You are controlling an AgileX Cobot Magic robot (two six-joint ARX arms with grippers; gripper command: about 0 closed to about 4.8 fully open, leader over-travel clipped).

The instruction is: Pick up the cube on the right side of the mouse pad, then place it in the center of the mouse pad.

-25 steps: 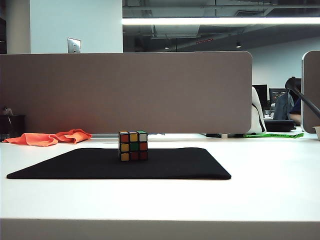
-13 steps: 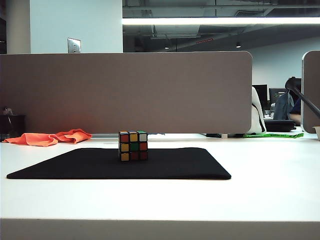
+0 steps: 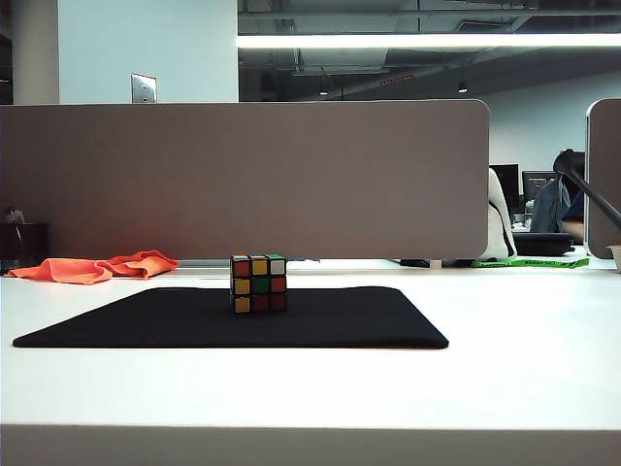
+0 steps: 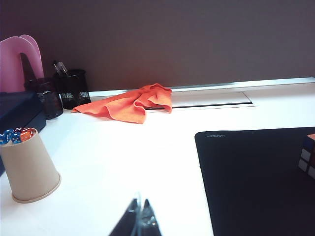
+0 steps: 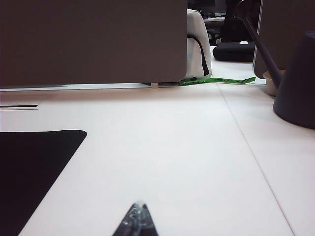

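Exterior view, item one: you are looking at the cube point(image 3: 258, 282) sitting on the mouse pad point(image 3: 116, 325), near its middle, slightly toward the far edge; neither arm is showing here. Item two: left tool point(image 4: 139, 220), fingertips pressed together, empty, hovering over bare tabletop point(image 3: 524, 379) left of the pad; the cube point(image 4: 308, 156) is lying to its right. Item three: right tool point(image 5: 136, 218), clenched on nothing, waiting right of the pad. Judgement: both tools are standing well apart from the cube, neither clearly nearer.
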